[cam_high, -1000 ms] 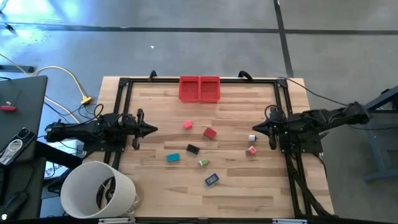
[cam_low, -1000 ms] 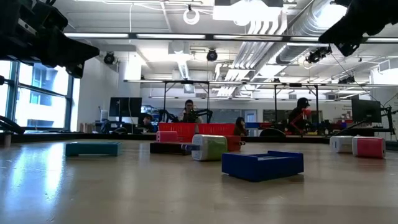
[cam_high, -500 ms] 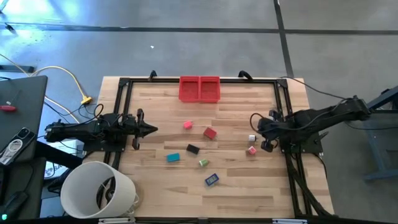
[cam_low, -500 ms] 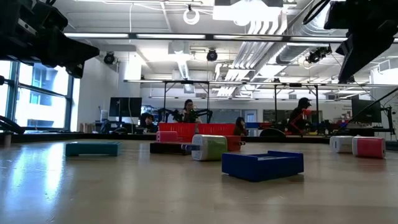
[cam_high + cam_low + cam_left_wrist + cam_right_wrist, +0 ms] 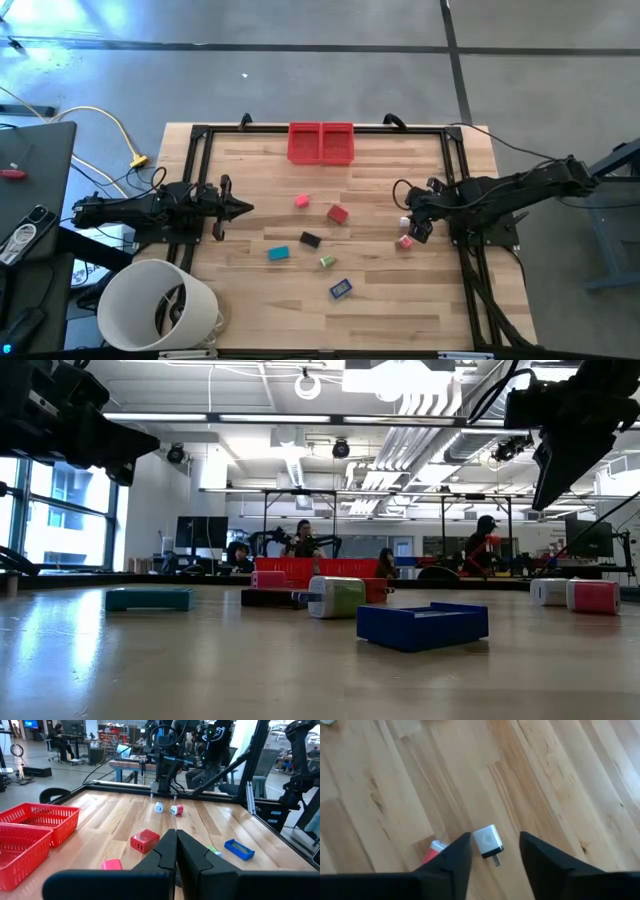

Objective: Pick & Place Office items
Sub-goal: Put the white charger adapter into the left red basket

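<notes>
The office items lie loose on the wooden table (image 5: 250, 310): pink (image 5: 301, 201), red (image 5: 337, 213), black (image 5: 310, 240), teal (image 5: 278, 253), green (image 5: 327, 261) and dark blue (image 5: 341, 288) pieces. A white plug-like piece (image 5: 487, 841) and a pink one (image 5: 434, 851) lie near the right side. My right gripper (image 5: 495, 837) hangs open above the white piece, pointing steeply down, with a finger to either side of it and touching nothing. My left gripper (image 5: 175, 845) is shut and level at the table's left side (image 5: 243, 208).
Two red bins (image 5: 321, 142) stand at the far edge in the middle. A big white bucket (image 5: 155, 305) stands off the near left corner. A black frame (image 5: 195, 170) runs around the table. People sit at desks in the room behind.
My right gripper has sunk a little and tipped from nearly level to steeply down. Its fingers have opened. The pieces on the table have not moved.
</notes>
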{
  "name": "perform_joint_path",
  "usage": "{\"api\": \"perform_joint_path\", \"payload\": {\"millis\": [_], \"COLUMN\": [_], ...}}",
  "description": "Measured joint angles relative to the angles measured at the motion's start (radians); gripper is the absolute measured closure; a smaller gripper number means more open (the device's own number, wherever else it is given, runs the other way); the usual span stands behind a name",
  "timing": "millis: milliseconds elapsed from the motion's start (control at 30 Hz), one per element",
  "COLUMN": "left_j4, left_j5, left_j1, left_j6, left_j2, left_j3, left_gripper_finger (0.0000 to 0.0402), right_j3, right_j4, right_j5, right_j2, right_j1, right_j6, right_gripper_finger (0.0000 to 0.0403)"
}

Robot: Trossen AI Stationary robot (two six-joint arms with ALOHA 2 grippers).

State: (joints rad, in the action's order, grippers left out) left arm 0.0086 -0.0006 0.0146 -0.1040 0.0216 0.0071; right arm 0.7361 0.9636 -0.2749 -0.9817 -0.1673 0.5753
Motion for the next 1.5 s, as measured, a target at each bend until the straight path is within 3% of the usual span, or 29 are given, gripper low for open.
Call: {"api": "perform_joint_path", "payload": {"millis": [233, 967, 1500], "left_j4": [0.0, 0.0, 0.0], "left_j5": [0.0, 0.0, 0.0], "left_j1": [0.0, 0.0, 0.0], "left_j6": [0.0, 0.0, 0.0], "left_j2": [0.0, 0.0, 0.0], "left_j3": [0.0, 0.0, 0.0], "left_gripper_finger": [0.0401, 0.0401, 0.0401], "right_j3": [0.0, 0.0, 0.0], "right_j4": [0.0, -0.009, -0.087], "right_j5": [0.044, 0.074, 0.095], "right_j2": [-0.046, -0.326, -0.418], "right_j1": [-0.001, 0.007, 0.084], "right_j6": [-0.147, -0.169, -0.285], "right_gripper_finger": [0.0198, 0.0206, 0.0205]}}
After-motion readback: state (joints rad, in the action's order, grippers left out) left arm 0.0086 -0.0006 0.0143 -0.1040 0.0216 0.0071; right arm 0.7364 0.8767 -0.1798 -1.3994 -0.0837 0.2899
